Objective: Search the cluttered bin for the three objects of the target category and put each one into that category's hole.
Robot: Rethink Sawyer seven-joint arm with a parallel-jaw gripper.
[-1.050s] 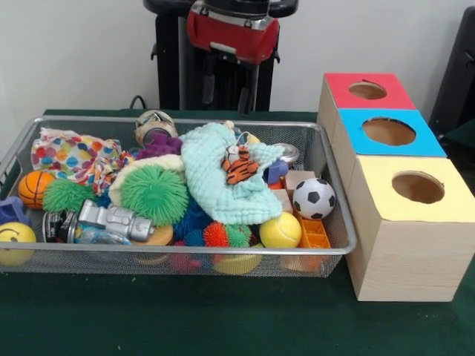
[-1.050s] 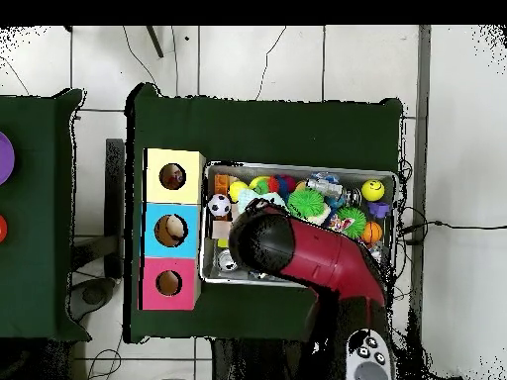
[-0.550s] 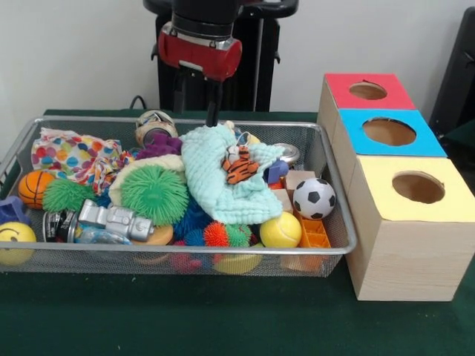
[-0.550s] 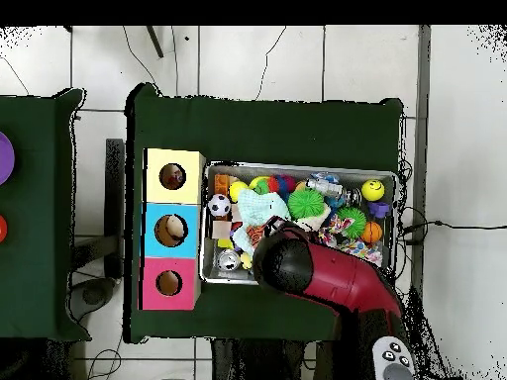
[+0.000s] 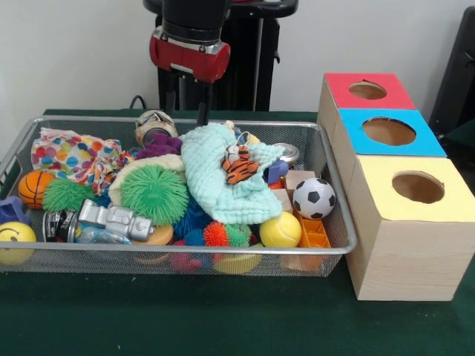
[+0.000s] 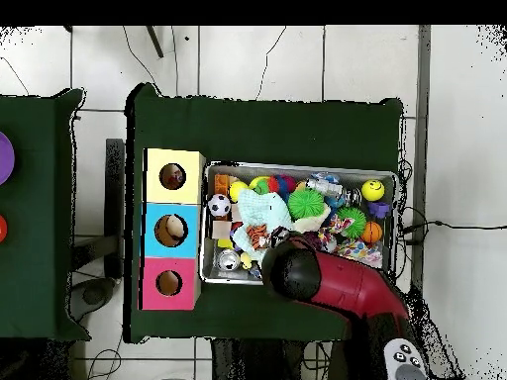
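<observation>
Small part of bin clutter buried under mint cloth.

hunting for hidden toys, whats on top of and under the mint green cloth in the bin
A small orange tiger toy lies on top of the mint cloth. Blue and orange-green spiky balls poke out below its front edge. Whatever lies beneath its middle is covered.
</observation>
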